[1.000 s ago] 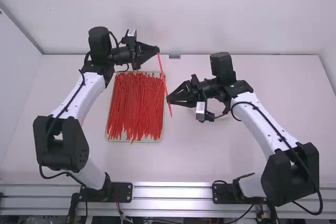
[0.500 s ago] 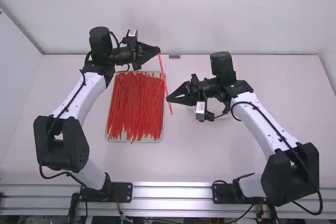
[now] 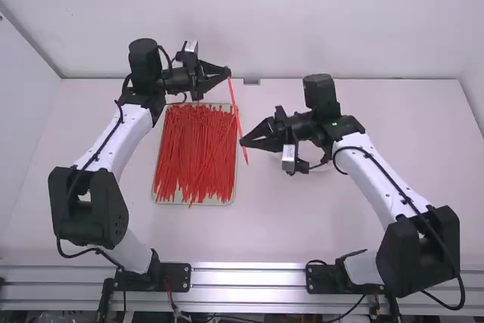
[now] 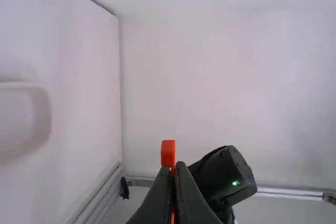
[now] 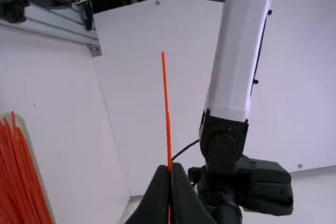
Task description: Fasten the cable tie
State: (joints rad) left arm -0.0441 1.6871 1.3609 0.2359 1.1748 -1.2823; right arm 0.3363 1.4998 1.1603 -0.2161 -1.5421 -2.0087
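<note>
**One tie, pinched by both grippers**

The white table [image 3: 302, 202] carries a tray [image 3: 193, 203] heaped with spare red ties [image 3: 195, 149]. The left gripper [image 3: 224, 73] is clamped just under the head of the cable tie [image 3: 234, 102]. The right gripper [image 3: 243, 140] is closed on the strap farther along, and the tail juts past its fingers.

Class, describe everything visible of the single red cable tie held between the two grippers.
The thin red plastic cable tie is one straight, unlooped strip, slanting above the white table beside a tray of loose red ties. The left gripper is shut on it just below its blocky head; the right gripper is shut on it farther along, with the pointed tail sticking out beyond.
</note>
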